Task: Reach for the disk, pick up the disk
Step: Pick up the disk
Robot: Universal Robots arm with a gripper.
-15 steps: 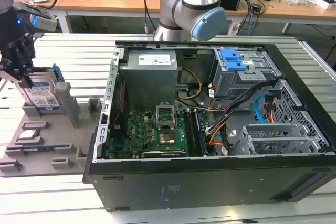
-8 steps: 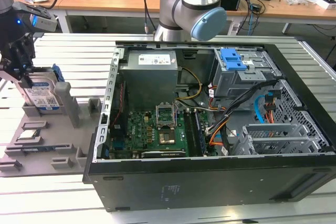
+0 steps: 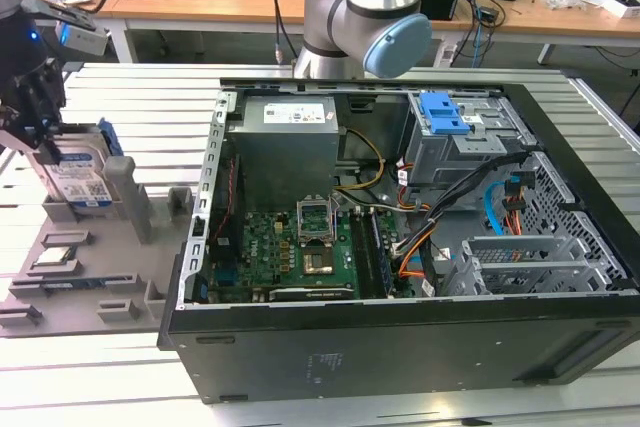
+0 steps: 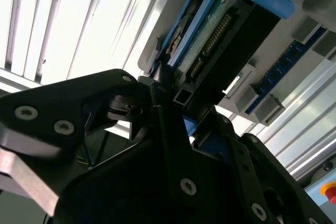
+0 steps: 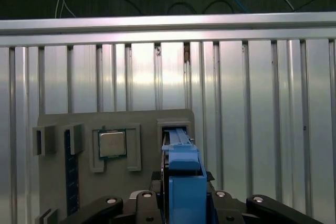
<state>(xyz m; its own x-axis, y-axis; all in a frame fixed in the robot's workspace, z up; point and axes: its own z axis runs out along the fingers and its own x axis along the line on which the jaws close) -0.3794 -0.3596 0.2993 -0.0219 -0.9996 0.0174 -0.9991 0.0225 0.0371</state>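
Over at the exterior view's left, the tool (image 3: 40, 142) is down on the disk (image 3: 82, 175), which stands on its edge in a slot of a grey holder tray (image 3: 120, 257). The tray lies on the ribbed metal worktop (image 3: 130, 97), just beside the open computer case (image 3: 400, 347). The disk's labelled flat side faces out, and its blue side rail (image 3: 110, 139) runs up the edge nearer the case.

In the first wrist view, the tool (image 5: 184, 203) has its two black fingers (image 5: 218, 199) drawn in close. One finger sits on each flat side of the disk (image 5: 184, 177), with the blue rail running between them. From here they look to be pinching it, with no gap showing on either side. The second wrist view says the same: the tool (image 4: 184, 108) is closed around the disk (image 4: 220, 30) near its connector end, and one finger (image 4: 160, 90) presses against the metal edge.

The disk's lower edge is seated in its slot in the tray (image 5: 147, 119). Near it on the tray, a small square chip (image 5: 112, 144) lies flat in its own recess. A long blue memory strip (image 5: 71, 171) lies further along.
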